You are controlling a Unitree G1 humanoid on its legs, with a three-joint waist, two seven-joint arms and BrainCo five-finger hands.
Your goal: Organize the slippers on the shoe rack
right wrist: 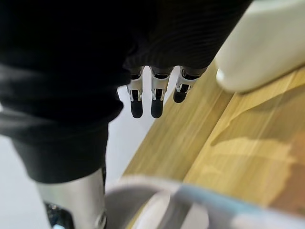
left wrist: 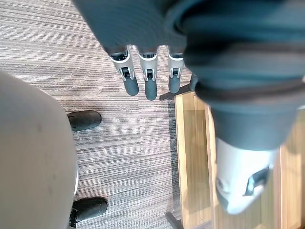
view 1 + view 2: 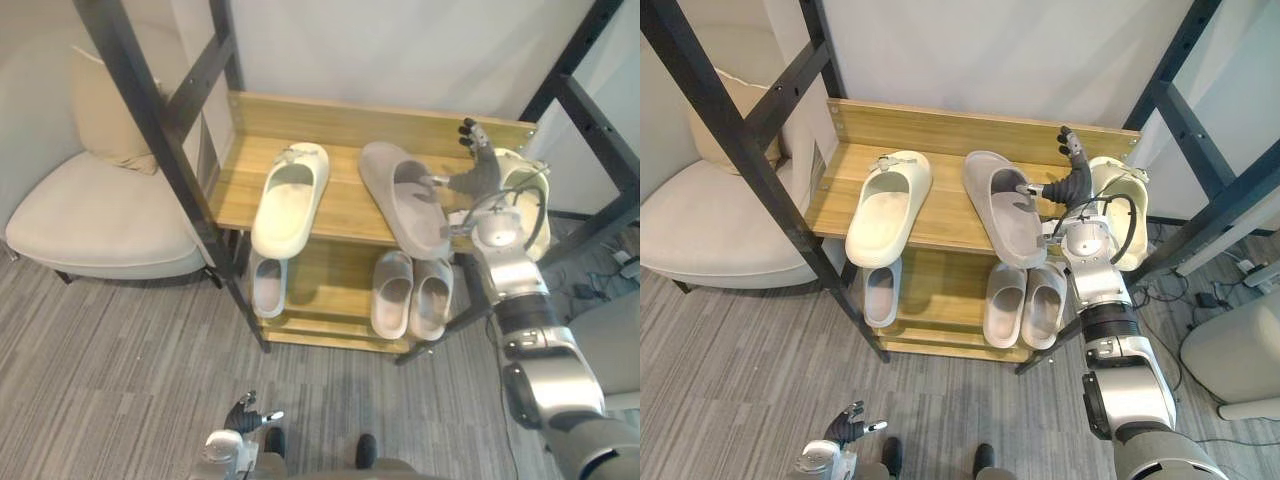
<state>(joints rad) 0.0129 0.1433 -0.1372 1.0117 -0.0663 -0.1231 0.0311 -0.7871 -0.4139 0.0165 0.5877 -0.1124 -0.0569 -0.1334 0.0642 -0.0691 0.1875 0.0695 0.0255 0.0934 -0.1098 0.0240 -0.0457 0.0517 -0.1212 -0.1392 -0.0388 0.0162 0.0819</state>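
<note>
Progress partial: long grey foam slipper (image 3: 1000, 205) lies skewed between split cream foam slippers (image 3: 885, 205) on the wooden shoe rack (image 3: 940, 125). Your right robot hand (image 3: 1072, 185) is at its strap, fingers straight, gripping nothing.

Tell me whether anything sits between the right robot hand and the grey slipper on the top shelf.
Nothing visible does: the right robot hand is right beside the grey slipper, thumb toward its strap. A cream slipper lies on the hand's other side.

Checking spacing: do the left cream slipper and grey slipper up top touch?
Apart: left eye view shows bare shelf between left cream slipper and grey slipper.
</note>
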